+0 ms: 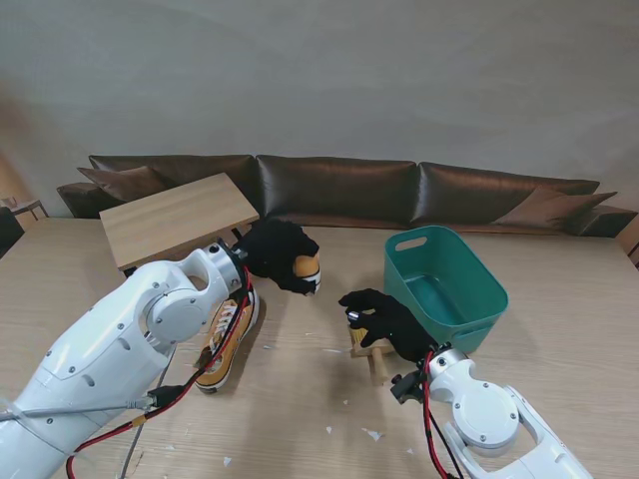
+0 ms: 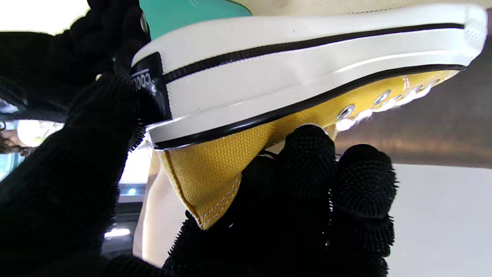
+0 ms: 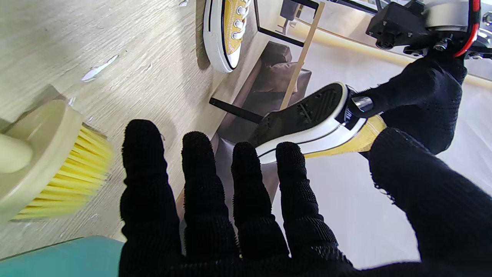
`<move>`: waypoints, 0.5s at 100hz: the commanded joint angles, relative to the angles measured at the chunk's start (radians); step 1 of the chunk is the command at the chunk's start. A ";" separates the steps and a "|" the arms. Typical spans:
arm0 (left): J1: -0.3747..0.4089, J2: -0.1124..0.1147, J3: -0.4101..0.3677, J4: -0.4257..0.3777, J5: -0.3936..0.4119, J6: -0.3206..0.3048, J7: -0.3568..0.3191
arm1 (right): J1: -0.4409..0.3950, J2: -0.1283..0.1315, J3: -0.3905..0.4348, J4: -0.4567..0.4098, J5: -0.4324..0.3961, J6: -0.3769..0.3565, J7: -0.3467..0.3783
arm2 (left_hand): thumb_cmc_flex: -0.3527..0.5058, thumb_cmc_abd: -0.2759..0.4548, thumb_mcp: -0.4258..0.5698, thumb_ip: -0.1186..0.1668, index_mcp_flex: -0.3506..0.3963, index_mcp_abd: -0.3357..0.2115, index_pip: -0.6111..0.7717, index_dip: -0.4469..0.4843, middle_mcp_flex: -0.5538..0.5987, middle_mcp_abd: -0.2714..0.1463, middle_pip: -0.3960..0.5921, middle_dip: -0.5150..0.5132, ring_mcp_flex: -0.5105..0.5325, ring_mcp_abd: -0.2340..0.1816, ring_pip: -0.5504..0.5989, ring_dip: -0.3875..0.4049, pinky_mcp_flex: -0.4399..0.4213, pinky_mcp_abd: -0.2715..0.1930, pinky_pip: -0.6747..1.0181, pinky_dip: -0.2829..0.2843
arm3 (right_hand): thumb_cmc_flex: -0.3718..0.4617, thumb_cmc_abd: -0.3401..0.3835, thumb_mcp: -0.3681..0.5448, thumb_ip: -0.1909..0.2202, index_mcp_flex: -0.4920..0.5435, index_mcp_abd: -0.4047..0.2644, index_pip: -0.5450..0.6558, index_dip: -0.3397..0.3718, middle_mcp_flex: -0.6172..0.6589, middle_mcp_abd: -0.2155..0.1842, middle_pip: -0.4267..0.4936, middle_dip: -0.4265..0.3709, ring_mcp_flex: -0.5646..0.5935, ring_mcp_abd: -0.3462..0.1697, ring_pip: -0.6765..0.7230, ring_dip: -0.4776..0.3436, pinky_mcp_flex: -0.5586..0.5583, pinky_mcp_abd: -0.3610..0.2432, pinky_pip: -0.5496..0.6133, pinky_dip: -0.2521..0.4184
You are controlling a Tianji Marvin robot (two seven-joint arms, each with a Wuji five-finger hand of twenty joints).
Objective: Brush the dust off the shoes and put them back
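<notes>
Our left hand (image 1: 275, 251) clamps one yellow shoe (image 2: 307, 92) aloft by the heel. Our right hand (image 1: 391, 321) hovers with fingers spread beside the brush (image 3: 46, 161); the second shoe (image 1: 228, 339) lies on the table (image 1: 300, 419).

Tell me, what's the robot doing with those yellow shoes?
It is cleaning them. The left hand holds one yellow shoe up off the table. The right hand is at the brush, fingers spread, apparently not gripping it. The other shoe lies on the table away from a green bin.
</notes>
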 commanded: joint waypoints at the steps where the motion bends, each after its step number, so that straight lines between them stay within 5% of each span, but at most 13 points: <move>1: 0.006 -0.003 0.017 0.018 0.003 -0.011 -0.009 | -0.004 -0.004 -0.003 0.000 0.001 0.000 0.015 | 0.348 0.062 0.157 0.056 0.104 0.033 0.604 0.125 -0.026 -0.136 -0.023 0.017 0.002 -0.065 -0.038 0.021 -0.019 -0.005 -0.007 0.018 | 0.003 0.017 0.003 -0.005 0.019 0.000 -0.001 -0.025 0.019 0.012 0.007 -0.012 0.015 0.001 0.011 0.013 -0.336 0.003 -0.020 0.013; 50: -0.046 -0.033 0.187 0.198 -0.011 -0.036 0.131 | 0.000 -0.006 -0.004 0.006 0.009 0.004 0.011 | 0.362 0.065 0.143 0.040 0.098 0.058 0.597 0.136 -0.040 -0.107 -0.015 0.006 -0.041 -0.020 -0.007 0.033 -0.079 0.006 0.019 0.047 | 0.003 0.018 0.003 -0.006 0.023 0.001 -0.001 -0.025 0.022 0.015 0.007 -0.012 0.018 0.002 0.013 0.013 -0.336 0.004 -0.020 0.014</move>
